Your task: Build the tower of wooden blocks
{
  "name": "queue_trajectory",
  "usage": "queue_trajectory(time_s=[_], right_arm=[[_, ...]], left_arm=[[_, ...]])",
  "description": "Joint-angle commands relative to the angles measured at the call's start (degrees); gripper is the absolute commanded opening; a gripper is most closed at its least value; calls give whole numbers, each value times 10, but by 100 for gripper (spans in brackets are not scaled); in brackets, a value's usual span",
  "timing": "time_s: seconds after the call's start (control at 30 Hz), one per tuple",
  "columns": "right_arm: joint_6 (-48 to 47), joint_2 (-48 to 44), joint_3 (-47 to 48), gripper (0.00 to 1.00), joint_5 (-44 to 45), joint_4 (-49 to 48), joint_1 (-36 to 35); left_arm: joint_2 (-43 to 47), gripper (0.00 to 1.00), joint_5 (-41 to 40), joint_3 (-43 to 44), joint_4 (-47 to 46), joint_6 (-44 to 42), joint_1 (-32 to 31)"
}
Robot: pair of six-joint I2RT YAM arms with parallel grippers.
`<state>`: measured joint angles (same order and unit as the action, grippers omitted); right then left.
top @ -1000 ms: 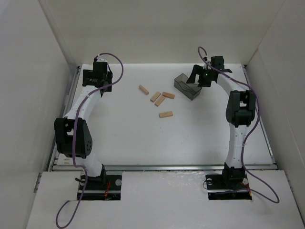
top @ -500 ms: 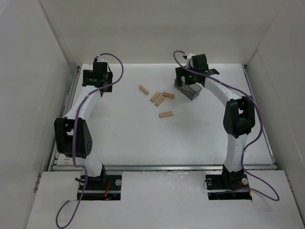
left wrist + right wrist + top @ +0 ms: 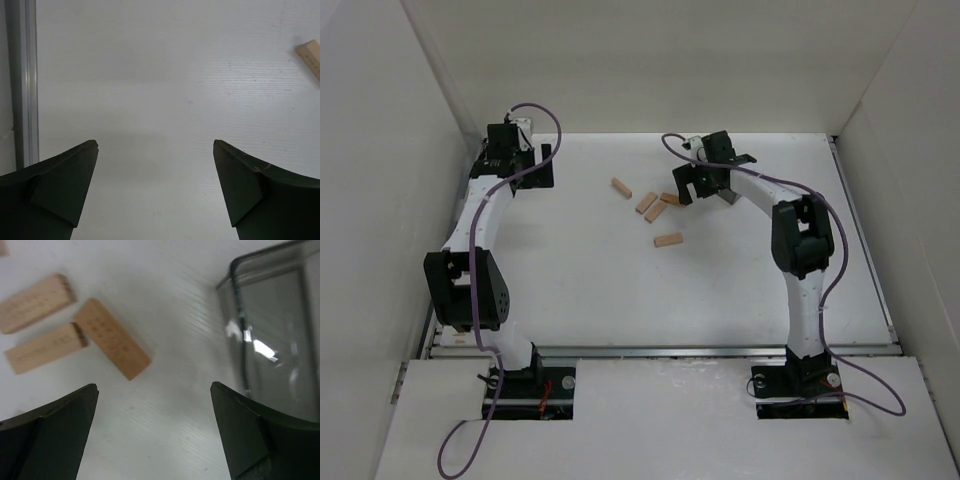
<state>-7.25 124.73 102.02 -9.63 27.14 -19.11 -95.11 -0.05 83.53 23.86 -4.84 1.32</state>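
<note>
While the wood blocks [image 3: 668, 240] lie flat and unstacked on the white surface [image 3: 620, 300], both pairs of fingers are held spread wide with nothing grasped. Five blocks are seen from above in the far half of the surface: one [image 3: 621, 188] is set apart to the left, three are clustered in the middle, and one lies alone nearer the arms. The right fingers [image 3: 50, 430] are positioned just beside the cluster. In the right wrist view three blocks [image 3: 112, 337] are shown ahead and to the left, seemingly touching at their ends, and the dark translucent bin [image 3: 270, 330] is seen to the right. The left fingers [image 3: 50, 190] are held over bare surface at the far left, near a metal rail [image 3: 22, 75], well apart from the blocks. Only one block end [image 3: 310, 55] is caught at that view's right edge.
</note>
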Motion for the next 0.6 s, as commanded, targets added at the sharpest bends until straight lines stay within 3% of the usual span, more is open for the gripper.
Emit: queue_trajectory(time_s=[0.0, 0.13, 0.27, 0.37, 0.57], right_arm=[[20, 13, 47, 100, 31, 37, 18], [43, 25, 63, 100, 62, 37, 37], [43, 31, 76, 100, 105, 37, 50], [37, 6, 67, 100, 81, 28, 50], [-98, -62, -57, 100, 23, -31, -15]], left_arm=[[42, 100, 34, 26, -11, 36, 11], [69, 100, 58, 26, -46, 86, 54], [64, 100, 81, 47, -41, 91, 54], [51, 100, 101, 61, -24, 98, 54], [39, 100, 148, 74, -17, 109, 60]])
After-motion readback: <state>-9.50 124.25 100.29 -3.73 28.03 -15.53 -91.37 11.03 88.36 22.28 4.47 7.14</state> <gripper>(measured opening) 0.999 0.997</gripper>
